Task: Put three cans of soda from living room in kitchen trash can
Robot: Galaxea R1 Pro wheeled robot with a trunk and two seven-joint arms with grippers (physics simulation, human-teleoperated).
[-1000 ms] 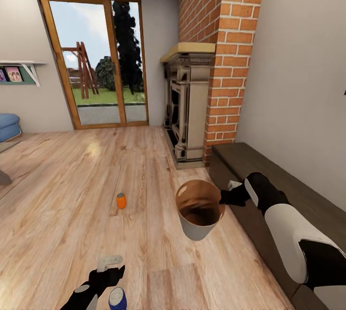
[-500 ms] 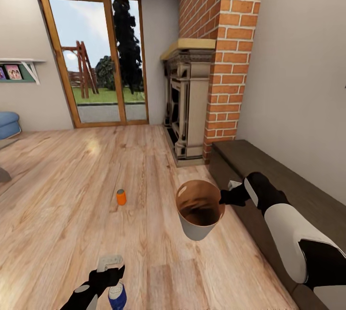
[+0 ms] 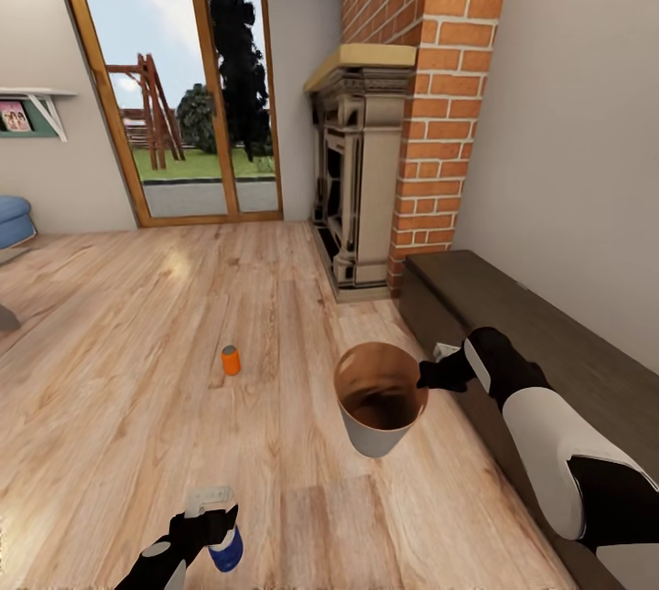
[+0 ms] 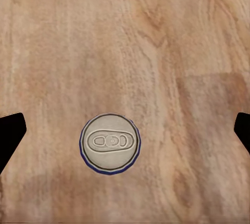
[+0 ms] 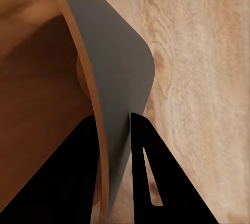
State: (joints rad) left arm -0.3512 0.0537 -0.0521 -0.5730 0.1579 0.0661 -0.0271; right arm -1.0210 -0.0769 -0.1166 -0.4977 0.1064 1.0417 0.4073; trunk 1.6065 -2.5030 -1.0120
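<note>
A dark blue can of soda (image 3: 227, 552) stands upright on the wood floor, directly below my left gripper (image 3: 213, 524). Seen from the left wrist, its grey top (image 4: 110, 142) lies between the widely spread black fingertips (image 4: 10, 135), untouched; the left gripper (image 4: 126, 129) is open. An orange can of soda (image 3: 231, 359) stands alone farther out on the floor. My right gripper (image 3: 430, 377) is shut on the rim of the trash can (image 3: 379, 400), held off the floor. The right wrist view shows the fingers (image 5: 161, 182) pinching its grey wall (image 5: 117, 67). A third can is out of view.
A brick fireplace (image 3: 359, 197) and a long dark low cabinet (image 3: 522, 325) line the right wall, close to my right arm. Glass doors (image 3: 174, 87) stand at the far end, a blue sofa (image 3: 13, 220) at the left edge. Open wood floor lies between.
The whole picture has shifted upward, so the camera moved. The blue can now sits closer under the left gripper. The right gripper still holds the trash can.
</note>
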